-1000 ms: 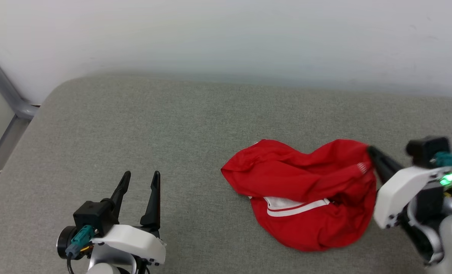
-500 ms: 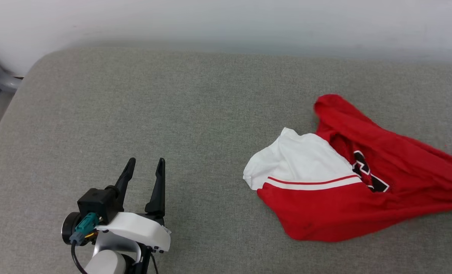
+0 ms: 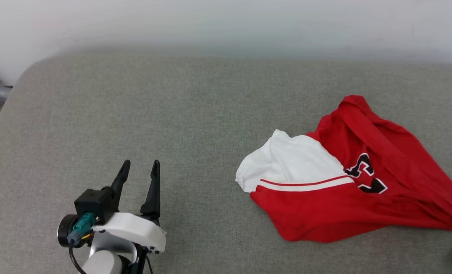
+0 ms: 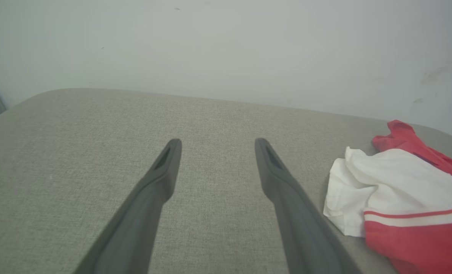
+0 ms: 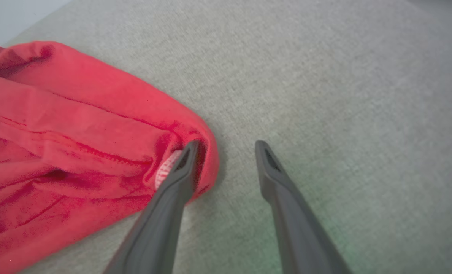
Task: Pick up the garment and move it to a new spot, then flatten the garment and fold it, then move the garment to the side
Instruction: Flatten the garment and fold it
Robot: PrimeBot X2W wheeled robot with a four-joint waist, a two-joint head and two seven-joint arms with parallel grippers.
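Grey cushion beneath parted right claw

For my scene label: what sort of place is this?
Probably indoors: a grey fabric-covered mattress or cushion against a bare white wall, a red-and-white jersey T-shirt lying on it.

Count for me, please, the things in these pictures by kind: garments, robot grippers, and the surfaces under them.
Garments: 1, the crumpled red jersey T-shirt with a white sleeve
Grippers: 2, the left gripper and the right gripper, both with dark jaws apart
Surfaces: 1, the grey woven fabric surface
Total: 4
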